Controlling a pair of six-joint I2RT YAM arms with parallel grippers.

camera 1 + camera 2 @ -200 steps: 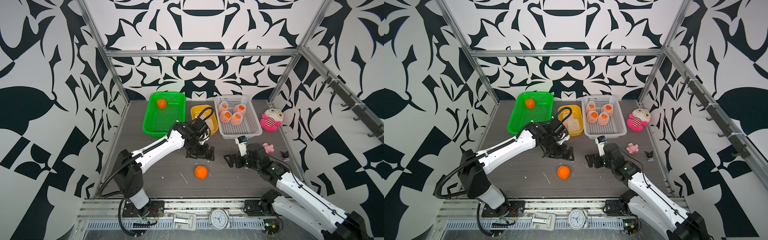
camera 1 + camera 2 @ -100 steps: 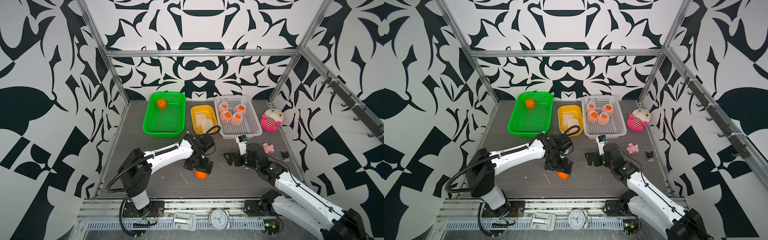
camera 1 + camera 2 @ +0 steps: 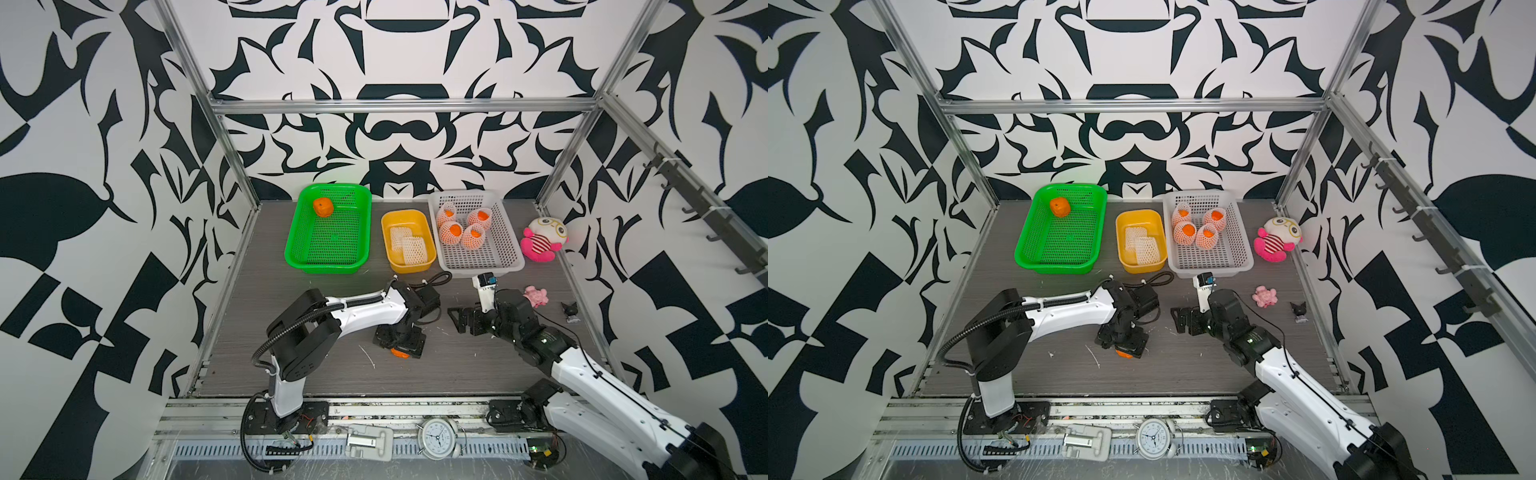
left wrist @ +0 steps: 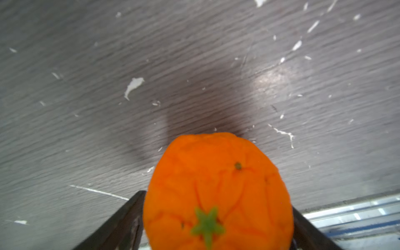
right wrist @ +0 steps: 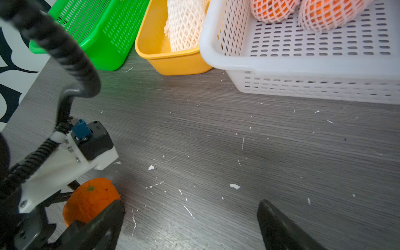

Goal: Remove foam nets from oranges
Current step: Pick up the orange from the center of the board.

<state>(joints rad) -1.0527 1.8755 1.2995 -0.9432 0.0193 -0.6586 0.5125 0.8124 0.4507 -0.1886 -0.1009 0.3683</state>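
A bare orange (image 3: 400,353) (image 4: 216,190) lies on the grey table near the front. My left gripper (image 3: 401,343) (image 4: 216,201) stands over it, with a finger at each side of the fruit. My right gripper (image 3: 461,320) (image 5: 190,203) hovers open a little to its right, with nothing between its fingers. Several oranges in foam nets (image 3: 451,232) (image 5: 275,10) sit in the white basket (image 3: 498,259). Two empty foam nets (image 3: 409,247) (image 5: 186,23) lie in the yellow bin (image 3: 388,218). Another bare orange (image 3: 323,206) rests in the green basket (image 3: 328,266).
A pink and white plush toy (image 3: 542,239) sits right of the white basket. A small pink toy (image 3: 536,296) and a small dark object (image 3: 568,311) lie by the right wall. White scratches and chips mark the table. A clock (image 3: 439,436) stands on the front rail.
My left gripper has come from near the yellow bin to the front, down over the bare orange, and its jaws are starting to close around it. The right arm has not moved.
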